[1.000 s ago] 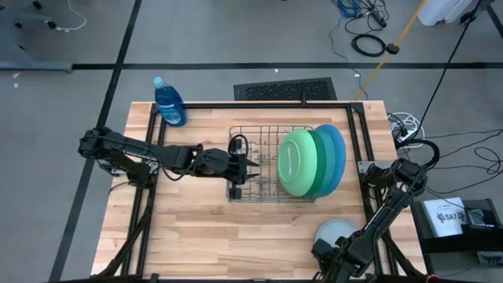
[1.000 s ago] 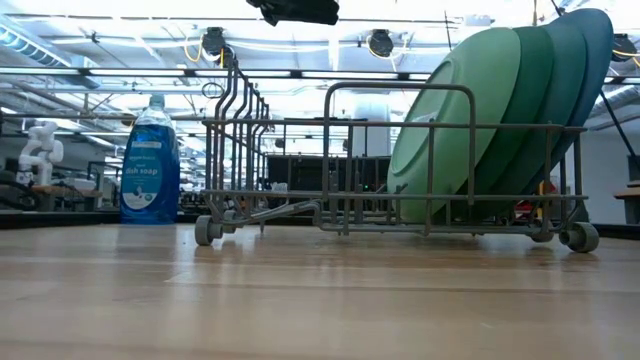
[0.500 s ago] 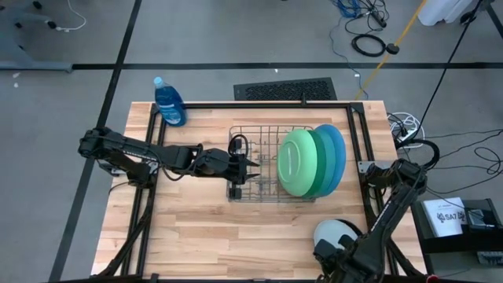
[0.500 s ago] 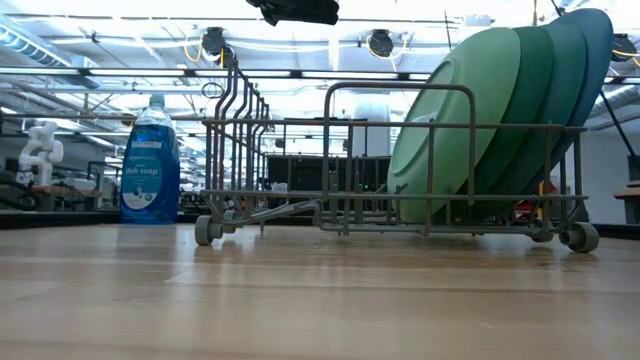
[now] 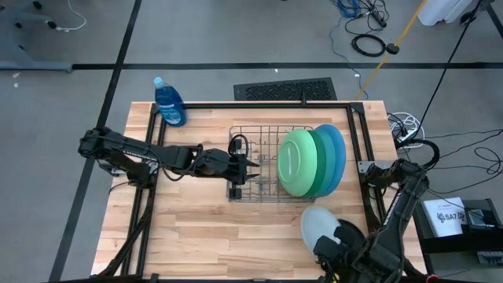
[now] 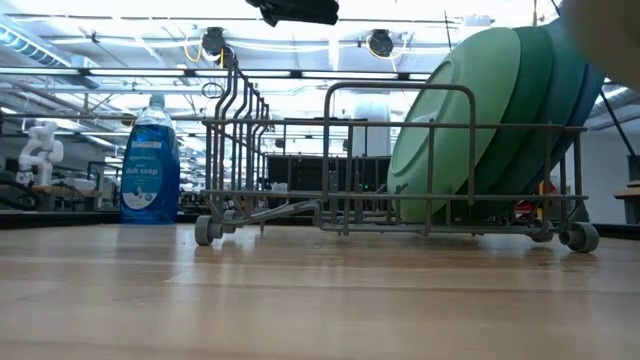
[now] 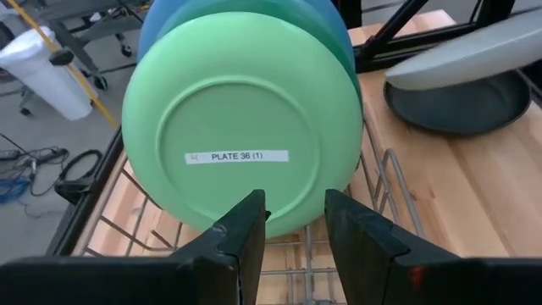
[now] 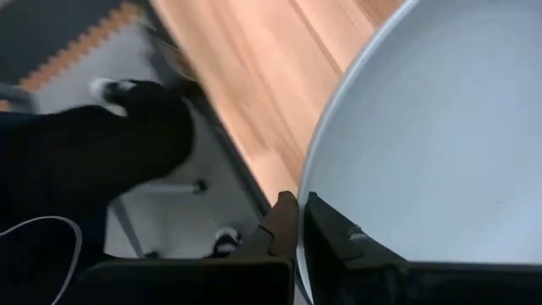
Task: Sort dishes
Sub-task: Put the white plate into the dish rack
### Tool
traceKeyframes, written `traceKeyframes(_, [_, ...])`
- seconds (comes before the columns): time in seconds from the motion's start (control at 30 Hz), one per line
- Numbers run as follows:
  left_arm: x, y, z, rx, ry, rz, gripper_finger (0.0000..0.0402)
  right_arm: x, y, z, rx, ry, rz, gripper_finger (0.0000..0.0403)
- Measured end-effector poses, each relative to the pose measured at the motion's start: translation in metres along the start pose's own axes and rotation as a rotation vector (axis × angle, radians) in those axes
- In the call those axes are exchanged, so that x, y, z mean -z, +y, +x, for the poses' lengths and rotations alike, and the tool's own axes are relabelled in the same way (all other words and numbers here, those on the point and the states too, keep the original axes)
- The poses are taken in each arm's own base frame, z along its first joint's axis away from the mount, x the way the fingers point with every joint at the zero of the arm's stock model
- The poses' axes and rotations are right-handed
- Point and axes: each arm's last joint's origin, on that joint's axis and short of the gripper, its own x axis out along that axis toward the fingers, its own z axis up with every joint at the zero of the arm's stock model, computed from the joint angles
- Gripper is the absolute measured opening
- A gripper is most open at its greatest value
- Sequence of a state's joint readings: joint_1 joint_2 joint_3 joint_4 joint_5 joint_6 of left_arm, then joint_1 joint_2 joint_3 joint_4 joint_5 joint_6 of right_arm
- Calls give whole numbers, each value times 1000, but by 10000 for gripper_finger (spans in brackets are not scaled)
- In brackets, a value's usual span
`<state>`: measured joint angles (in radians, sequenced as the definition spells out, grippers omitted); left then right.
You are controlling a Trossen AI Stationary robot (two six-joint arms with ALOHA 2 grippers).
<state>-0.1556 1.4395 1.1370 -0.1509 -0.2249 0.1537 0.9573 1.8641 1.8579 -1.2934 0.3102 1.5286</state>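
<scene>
Dishes: high view shows four smooth round plates, light green [image 5: 297, 163], dark green, teal [image 5: 322, 161] and blue [image 5: 336, 156], standing on edge in the grey wire rack [image 5: 255, 161] on the wooden tabletop [image 5: 196, 228]. The right claw [image 5: 334, 245] grips the rim of a pale mint plate [image 5: 317, 223] near the front right corner. Left wrist view: left claw [image 7: 292, 222] released, hovering before the light green plate; a black dish [image 7: 457, 102] lies flat beyond the rack. Right wrist view: fingers [image 8: 284, 222] pinch the plate's rim.
</scene>
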Motion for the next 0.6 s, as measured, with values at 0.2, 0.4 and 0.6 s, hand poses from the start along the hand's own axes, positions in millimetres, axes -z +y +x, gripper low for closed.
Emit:
traceKeyframes(0.2, [-8,-4,-6,36,-67,-22,127,-18,17,-30,-154,-165,-176,0])
traceKeyframes(0.4, [-24,0,-38,42,-180,-16,127,-51,27,-48,-176,-476,-297,0])
traceKeyframes(0.6, [-34,0,-83,75,-246,0,127,-86,30,-46,-101,-672,-358,0])
